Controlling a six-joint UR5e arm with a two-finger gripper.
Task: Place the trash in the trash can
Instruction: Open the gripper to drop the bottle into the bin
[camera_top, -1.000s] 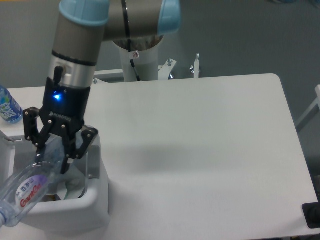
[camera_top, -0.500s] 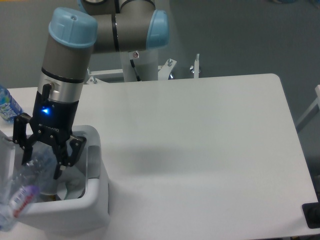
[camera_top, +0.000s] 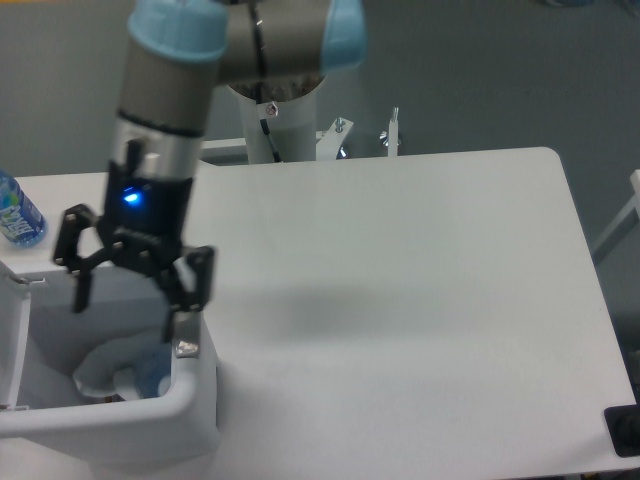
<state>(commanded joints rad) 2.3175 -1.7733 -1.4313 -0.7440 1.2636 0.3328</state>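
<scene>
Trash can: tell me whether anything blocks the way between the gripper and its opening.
Nothing visible does. The gripper hangs open directly above the trash can, whose opening is uncovered. Trash already lies inside it.

White trash can (camera_top: 195, 400), black claw (camera_top: 128, 300), blue-labelled water bottle (camera_top: 18, 212), white table (camera_top: 400, 280).

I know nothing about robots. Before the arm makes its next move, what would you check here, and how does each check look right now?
1. Fingers open and empty: ok; nothing sits between them on the gripper.
2. Trash inside the trash can: ok; a pale shape lies in it, item unclear.
3. Both trash items in: cannot tell.
4. Gripper above the rim: ok.
5. Upright water bottle left alone at the table's edge: ok.
</scene>
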